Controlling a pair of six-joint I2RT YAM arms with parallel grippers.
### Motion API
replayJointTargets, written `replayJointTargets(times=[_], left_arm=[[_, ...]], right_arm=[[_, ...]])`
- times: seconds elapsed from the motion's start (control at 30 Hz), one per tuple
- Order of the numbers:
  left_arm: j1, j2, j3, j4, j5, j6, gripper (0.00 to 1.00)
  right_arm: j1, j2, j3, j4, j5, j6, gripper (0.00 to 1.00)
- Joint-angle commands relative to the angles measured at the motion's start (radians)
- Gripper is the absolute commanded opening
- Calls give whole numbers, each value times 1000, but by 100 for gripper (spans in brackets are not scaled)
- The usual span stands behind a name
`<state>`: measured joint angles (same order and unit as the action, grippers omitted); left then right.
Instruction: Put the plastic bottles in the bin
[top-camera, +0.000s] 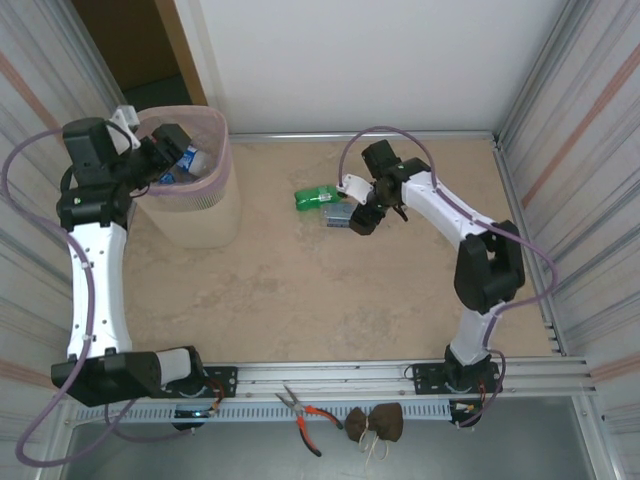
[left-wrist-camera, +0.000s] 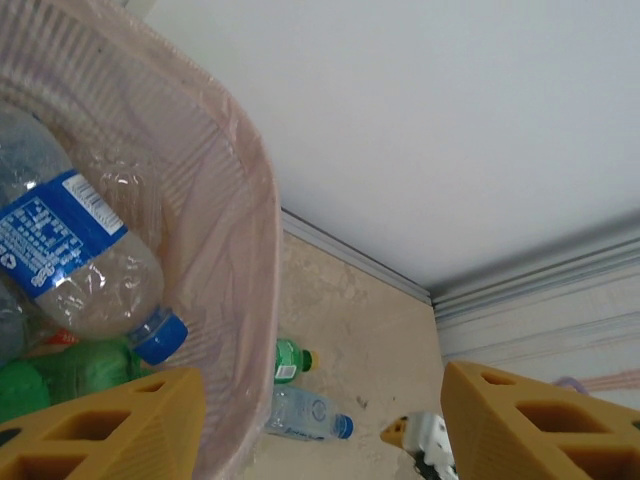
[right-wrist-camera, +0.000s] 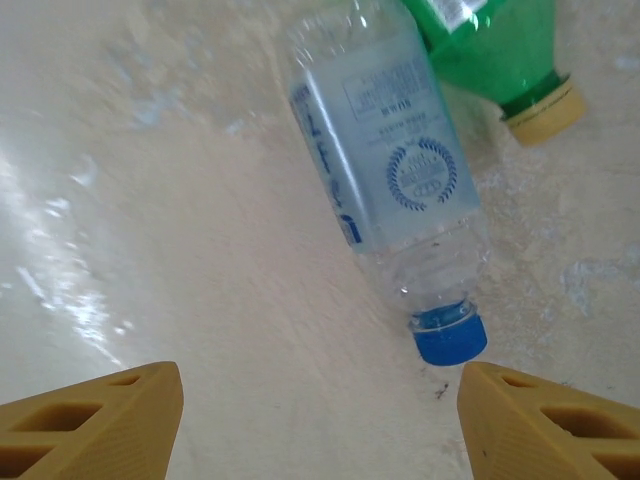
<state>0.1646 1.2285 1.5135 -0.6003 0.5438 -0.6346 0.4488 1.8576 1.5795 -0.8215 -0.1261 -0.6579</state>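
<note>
Bin (top-camera: 205, 215) is upright at the far left of the table (top-camera: 300, 300). The task is judged well along but not finished.

Left gripper (left-wrist-camera: 320, 400) is held at the bin's mouth. Jaws are roughly half apart with nothing between them, so nothing is waiting to be dropped.

Right gripper (right-wrist-camera: 320, 390) is held low over the far middle of the table. Jaws are wide and nothing is gripped.

Done: at least two bottles are seen inside the bin. The binned clear bottle (left-wrist-camera: 70, 250), with blue label and blue cap, lies on top of the binned green bottle (left-wrist-camera: 70, 372). More may be hidden beneath, so the count cannot be told.

Left: two bottles are lying on the table, well apart from the bin and to its right. The loose clear bottle (right-wrist-camera: 390, 180) is on its side under the right gripper, not between the fingers. The loose green bottle (right-wrist-camera: 490, 50) is right beside it on the far side; contact cannot be told.

The loose clear bottle is judged the next pick.
</note>
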Motion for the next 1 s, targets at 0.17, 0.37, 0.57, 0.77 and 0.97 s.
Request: replayJointTargets(times=[0.17,0.37,0.57,0.77,0.97], left_arm=[[7,-79,-98,30,57,-50,64],[7,-100,-121,24,65,-59,64],[7,-109,-124,21,68,-64,64],[7,-115,-126,20,68,-68,64],[7,-118,-138,26,75,-78,64]], right_arm=[[-7,191,134,-30,83,-136,76],[-7,279,184,-4,71,-158,77],[-4,342,201,1,50,-177,75],[10,357,194,-8,19,-178,70],[27,343,161,-11,6,-180,65]])
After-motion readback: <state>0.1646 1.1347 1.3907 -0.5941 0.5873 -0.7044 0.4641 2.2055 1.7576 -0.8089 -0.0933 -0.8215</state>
